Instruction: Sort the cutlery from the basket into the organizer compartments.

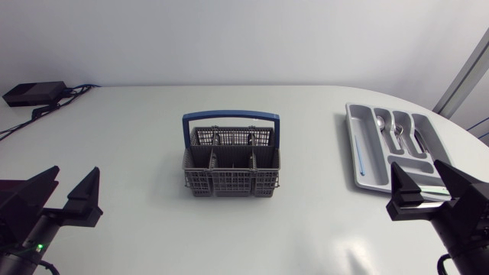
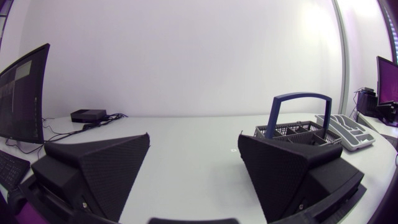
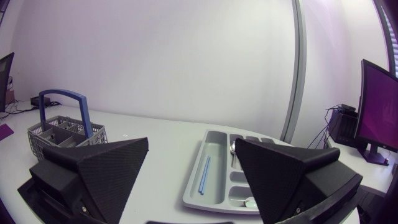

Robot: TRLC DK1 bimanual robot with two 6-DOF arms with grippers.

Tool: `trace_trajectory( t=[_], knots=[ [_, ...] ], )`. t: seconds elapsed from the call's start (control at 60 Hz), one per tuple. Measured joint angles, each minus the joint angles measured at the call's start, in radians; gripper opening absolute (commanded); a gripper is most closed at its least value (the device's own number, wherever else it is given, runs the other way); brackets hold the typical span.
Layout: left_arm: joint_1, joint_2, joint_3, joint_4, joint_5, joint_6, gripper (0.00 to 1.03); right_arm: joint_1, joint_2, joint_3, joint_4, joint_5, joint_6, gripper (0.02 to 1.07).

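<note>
The grey cutlery basket (image 1: 229, 169) with a blue handle (image 1: 231, 116) stands mid-table; I see no cutlery in its compartments. At the right lies the grey organizer (image 1: 367, 183), holding a spoon (image 1: 380, 121), other silver cutlery (image 1: 398, 134) and a thin blue stick (image 1: 361, 156). My left gripper (image 1: 72, 182) hangs open at the near left, well away from the basket (image 2: 297, 130). Just in front of the organizer (image 3: 193, 196), my right gripper (image 1: 419, 176) is open, and the blue stick (image 3: 204, 174) lies ahead of its fingers. Both grippers (image 2: 194, 140) (image 3: 191, 146) hold nothing.
A black box (image 1: 32, 93) with cables sits at the back left corner, seen too in the left wrist view as the black box (image 2: 87, 115). The basket (image 3: 62, 132) stands far off to the left of my right gripper. Bare white table surrounds the basket.
</note>
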Motion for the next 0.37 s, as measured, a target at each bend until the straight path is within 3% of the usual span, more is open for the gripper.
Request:
trace_trajectory(
  t=[0.367],
  knots=[
    [0.0, 0.0, 0.0, 0.0, 0.0, 0.0, 0.99, 0.01, -0.067, -0.022, -0.042, -0.003, 0.045, 1.02]
  ],
)
